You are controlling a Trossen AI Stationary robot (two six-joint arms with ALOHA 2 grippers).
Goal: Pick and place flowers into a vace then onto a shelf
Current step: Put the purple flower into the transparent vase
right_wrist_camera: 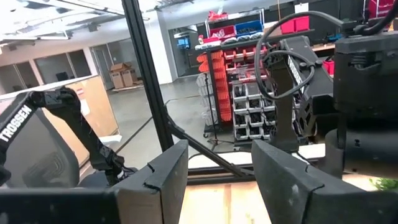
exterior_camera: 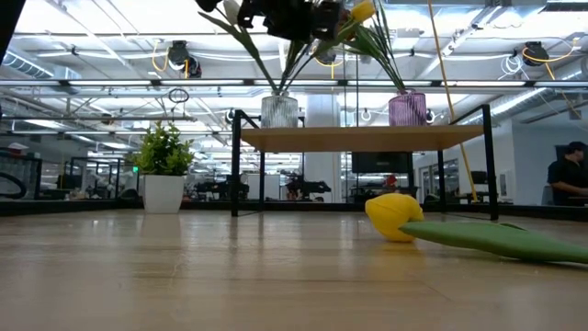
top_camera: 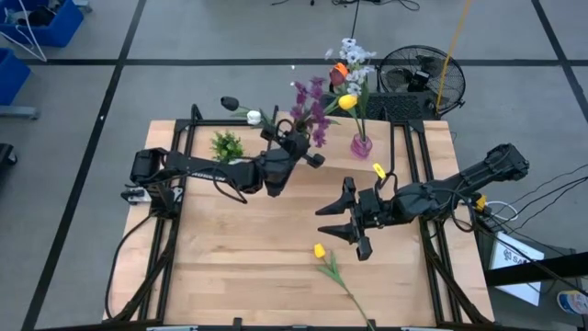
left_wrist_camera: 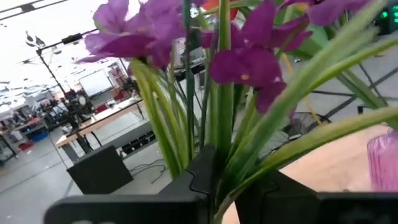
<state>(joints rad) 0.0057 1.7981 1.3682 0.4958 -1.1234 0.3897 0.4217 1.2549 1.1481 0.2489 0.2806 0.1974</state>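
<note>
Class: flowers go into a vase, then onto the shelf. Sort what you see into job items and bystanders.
Job items:
- purple flowers on green stems, held by left gripper
- yellow tulip lying on table
- clear glass vase
- pink glass vase
- light-wood shelf

Bystanders:
- white-potted leafy plant
- black fan

Lighting is bright and even from overhead ceiling strips (exterior_camera: pixel 303 41), which glare white in the low view. Shadows on the table (top_camera: pixel 257 257) are faint. The purple flowers (left_wrist_camera: pixel 249 62) are blurred close to the left wrist camera; its background is washed out.
</note>
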